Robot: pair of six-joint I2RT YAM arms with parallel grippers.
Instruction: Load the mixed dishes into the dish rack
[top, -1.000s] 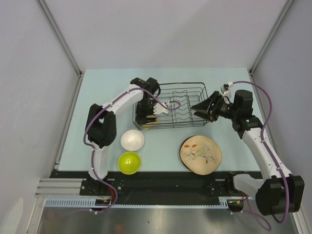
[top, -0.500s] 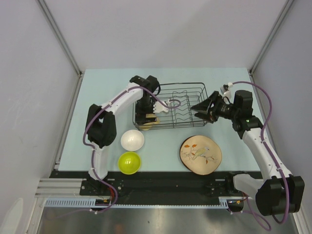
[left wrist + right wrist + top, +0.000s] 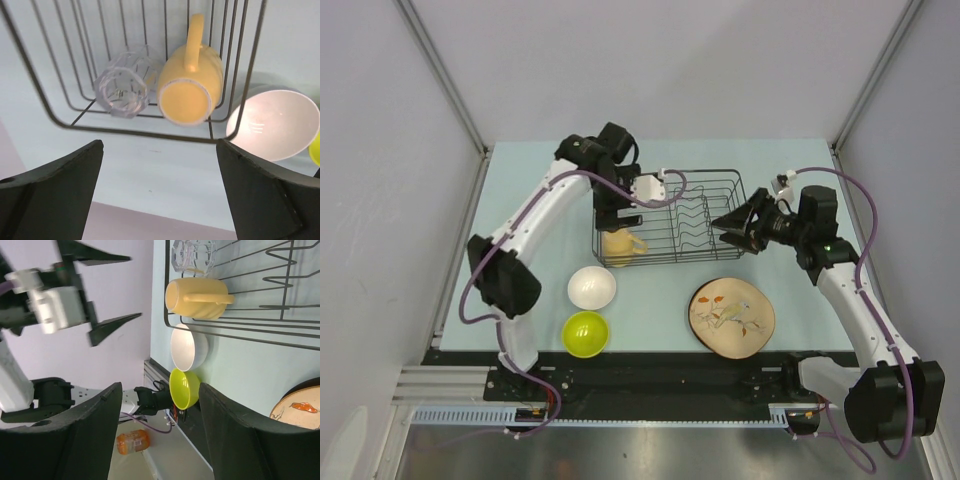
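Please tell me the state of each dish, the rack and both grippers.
yellow mug: in dish rack, apparently upside down
clear glass: in rack beside mug, apparently upside down
white bowl: upright on table
lime-green bowl: upright on table
leaf-pattern plate: flat on table
dish rack: holds mug and glass
left gripper: open, empty, above rack
right gripper: open, empty

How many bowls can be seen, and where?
2. The small white bowl sits on the table by the dish rack's near left corner; the lime-green bowl is just nearer the table's front edge. None seems hidden.
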